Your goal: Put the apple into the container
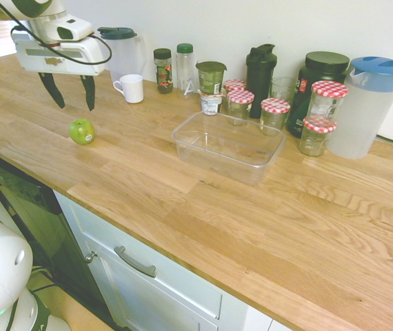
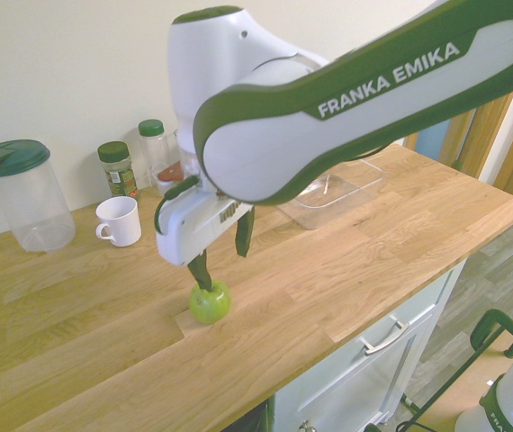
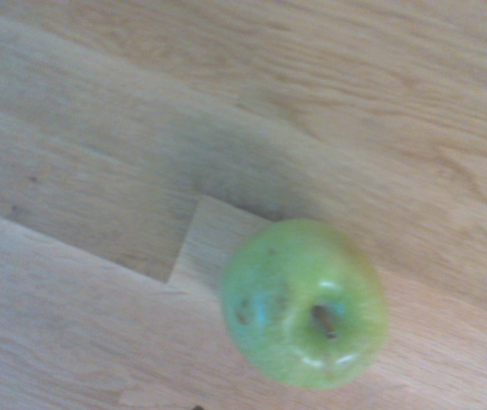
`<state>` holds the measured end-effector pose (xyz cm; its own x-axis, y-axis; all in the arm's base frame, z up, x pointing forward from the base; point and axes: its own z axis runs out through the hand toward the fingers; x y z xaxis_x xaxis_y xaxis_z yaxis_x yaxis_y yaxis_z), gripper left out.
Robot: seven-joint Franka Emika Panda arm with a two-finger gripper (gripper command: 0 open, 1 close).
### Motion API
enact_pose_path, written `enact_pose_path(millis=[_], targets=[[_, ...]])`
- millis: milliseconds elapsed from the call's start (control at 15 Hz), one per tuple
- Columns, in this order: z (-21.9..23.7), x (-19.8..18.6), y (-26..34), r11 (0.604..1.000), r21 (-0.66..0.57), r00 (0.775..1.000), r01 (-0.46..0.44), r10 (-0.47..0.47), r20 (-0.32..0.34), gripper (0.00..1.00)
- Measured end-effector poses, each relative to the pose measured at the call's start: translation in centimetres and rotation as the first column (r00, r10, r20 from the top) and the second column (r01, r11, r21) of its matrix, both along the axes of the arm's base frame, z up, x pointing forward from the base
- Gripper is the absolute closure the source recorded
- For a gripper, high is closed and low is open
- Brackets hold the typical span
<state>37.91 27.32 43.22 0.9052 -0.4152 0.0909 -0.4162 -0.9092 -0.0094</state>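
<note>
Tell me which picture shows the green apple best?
The wrist view: the apple is seen close up from above, stem dimple showing. The first exterior view shows it small on the wooden counter; in the second, the arm hangs right above it.

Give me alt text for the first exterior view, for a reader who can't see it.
A green apple sits on a wooden countertop with the robot's open gripper hovering above it, not touching. To the right lies an empty clear plastic container; a white mug, jars, bottles and pitchers line the wall behind.

Bare counter (image 1: 148,162) separates apple (image 1: 82,131) from container (image 1: 228,145)
</note>
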Motion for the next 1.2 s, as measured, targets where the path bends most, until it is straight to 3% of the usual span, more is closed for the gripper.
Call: enact_pose_path(millis=[267,533,600,1200], targets=[[-3.3,0.5,2.0,0.994,-0.021,0.994,-0.107,0.108,0.004,0.00],[-5.3,1.6,1.4,0.972,-0.060,0.974,-0.228,0.228,0.000,0.00],[-5.9,1.6,1.4,0.969,-0.061,0.971,-0.238,0.238,-0.009,1.00],[-10.1,3.1,0.9,0.970,-0.025,0.969,-0.243,0.241,-0.045,1.00]])
